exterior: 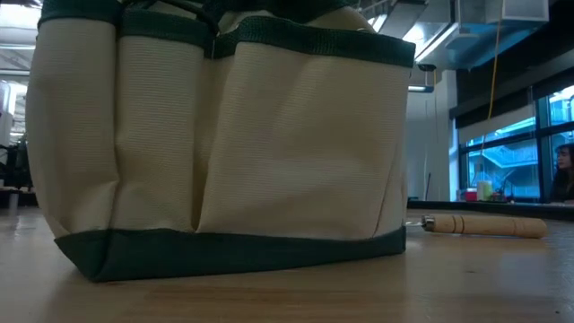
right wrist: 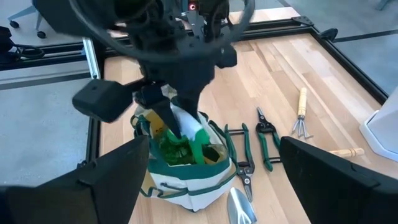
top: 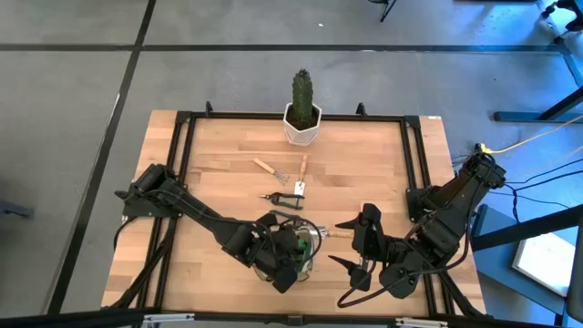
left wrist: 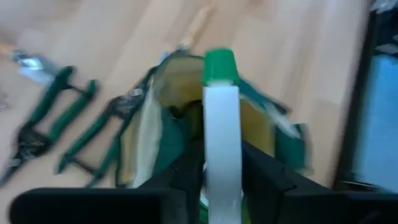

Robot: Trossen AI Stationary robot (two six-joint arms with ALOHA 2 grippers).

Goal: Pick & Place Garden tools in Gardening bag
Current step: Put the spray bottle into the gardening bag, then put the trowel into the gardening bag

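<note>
The gardening bag (top: 310,239), tan with green trim, stands near the table's front edge; it fills the low view (exterior: 224,144). My left gripper (left wrist: 221,171) points steeply down into its mouth, shut on the sprayer (left wrist: 221,118), a white body with a green top. My right gripper (right wrist: 224,186) hangs open just right of the bag, touching nothing. Two green-handled shears (right wrist: 236,149) (right wrist: 267,140), a wooden-handled fork (right wrist: 301,115) and a trowel (right wrist: 239,205) lie flat on the table beside the bag. My left gripper pinches the sprayer's white body (left wrist: 221,186) between its two fingers (left wrist: 261,174), one on each side. The fingers slant down from the table's left. The sprayer points on past the fingertips, and its green top (left wrist: 219,65) is over the bag's open mouth (left wrist: 180,81).
A cactus in a white pot (top: 302,123) stands at the far edge's middle. Two wooden-handled tools (top: 267,168) (top: 303,168) lie mid-table. One wooden handle (exterior: 484,224) lies right of the bag. A black frame (top: 414,155) borders the wooden top.
</note>
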